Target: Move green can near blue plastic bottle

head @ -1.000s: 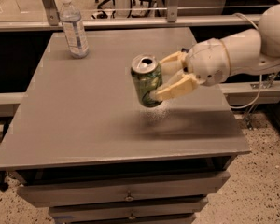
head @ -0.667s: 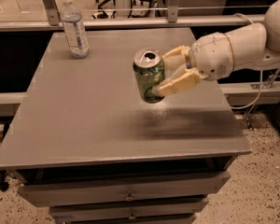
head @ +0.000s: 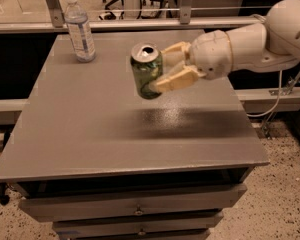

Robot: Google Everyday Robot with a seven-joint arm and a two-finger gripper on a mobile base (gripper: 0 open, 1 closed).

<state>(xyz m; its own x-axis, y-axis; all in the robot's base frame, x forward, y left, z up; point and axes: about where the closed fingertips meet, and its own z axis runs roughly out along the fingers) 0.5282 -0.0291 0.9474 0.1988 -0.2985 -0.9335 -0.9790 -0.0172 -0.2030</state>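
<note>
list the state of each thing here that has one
shiny green aluminium can: gripped, held clear of the grey table, tilted
clear bluish plastic bottle, white cap: upright, capped, far left corner
claw: shut on the can, above the table
front drawers: shut

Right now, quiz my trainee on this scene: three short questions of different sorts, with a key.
1. True or false: the green can stands on the table.
2. Where is the blue plastic bottle? A: at the table's near edge. B: upright near the table's far left corner. C: lying on the floor.
3. Fill in: the gripper, above the table's middle, is shut on the ____.
Key: 1 false, the gripper holds it in the air. 2 B. 3 green can.
</note>
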